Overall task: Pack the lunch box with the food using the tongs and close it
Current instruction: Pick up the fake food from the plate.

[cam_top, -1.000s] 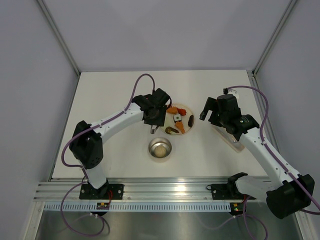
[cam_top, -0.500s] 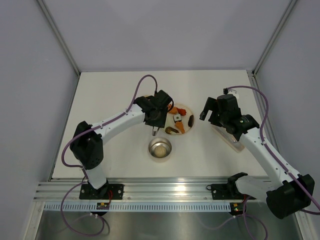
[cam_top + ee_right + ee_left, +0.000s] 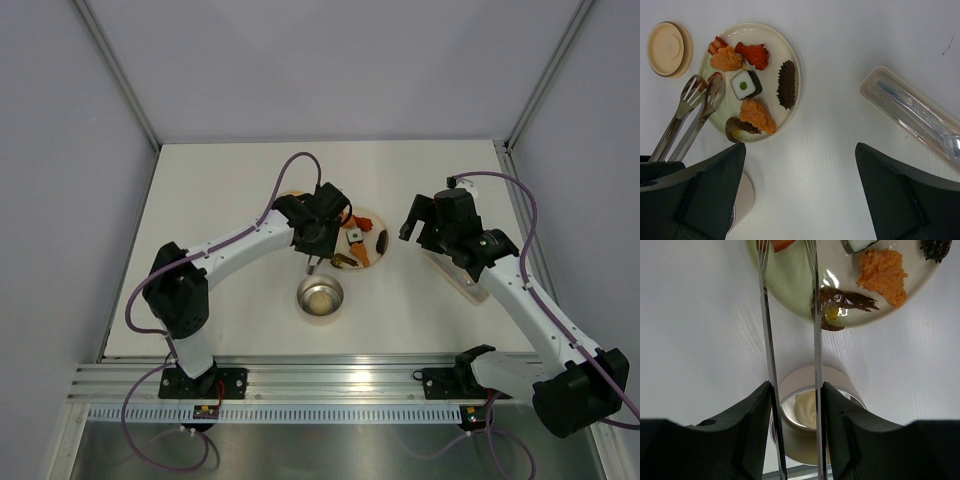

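tongs tips cropped (top edge), lunch box partly hidden

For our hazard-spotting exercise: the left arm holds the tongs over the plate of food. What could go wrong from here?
1. The tips of the tongs sit over crowded pieces; closing may nudge the red piece or its orange neighbour rather than grip one.
2. The brown piece lies at the edge of the plate and could be pushed off.
3. The lunch box is small and already holds a bun, so a released piece might miss.
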Available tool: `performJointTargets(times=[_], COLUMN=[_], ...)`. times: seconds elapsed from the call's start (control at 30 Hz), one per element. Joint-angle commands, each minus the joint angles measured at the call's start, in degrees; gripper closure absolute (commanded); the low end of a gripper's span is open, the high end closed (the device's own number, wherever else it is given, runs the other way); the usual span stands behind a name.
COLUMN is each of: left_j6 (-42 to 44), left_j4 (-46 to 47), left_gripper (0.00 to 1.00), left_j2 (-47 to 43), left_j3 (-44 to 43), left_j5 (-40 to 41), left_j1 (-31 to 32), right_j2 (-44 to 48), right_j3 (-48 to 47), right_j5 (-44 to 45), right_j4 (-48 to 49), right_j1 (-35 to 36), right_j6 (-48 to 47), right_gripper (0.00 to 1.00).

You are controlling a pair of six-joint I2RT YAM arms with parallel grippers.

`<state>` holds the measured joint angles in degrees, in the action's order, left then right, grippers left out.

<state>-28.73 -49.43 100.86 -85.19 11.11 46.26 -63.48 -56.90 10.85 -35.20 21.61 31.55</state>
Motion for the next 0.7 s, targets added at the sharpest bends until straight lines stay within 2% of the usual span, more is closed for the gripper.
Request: performJointTargets(times=[0.0,0.2,0.67], left_j6=[0.78,0.61,-0.19], left_j4=[1.44,0.74,-1.19], left_gripper=[0.53,0.48,0.53], left_j2=[0.92,1.71,3.03], left_j3=[-2.97,-3.76,-5.60], left_j5=[-0.74,-0.04,0.49], left_j1=[0.32,0.32,0.32], right_j2=[1.08,0.99,1.08], right_j3=[0.22,0.39,0.65], right_j5=[0.31,0.40,0.57], right_j4=[0.75,0.84,0.92], right_j1=[0.10,0.10,0.10], right_j6=[0.62,0.53,0.44], right_gripper=[0.01,0.01,0.01])
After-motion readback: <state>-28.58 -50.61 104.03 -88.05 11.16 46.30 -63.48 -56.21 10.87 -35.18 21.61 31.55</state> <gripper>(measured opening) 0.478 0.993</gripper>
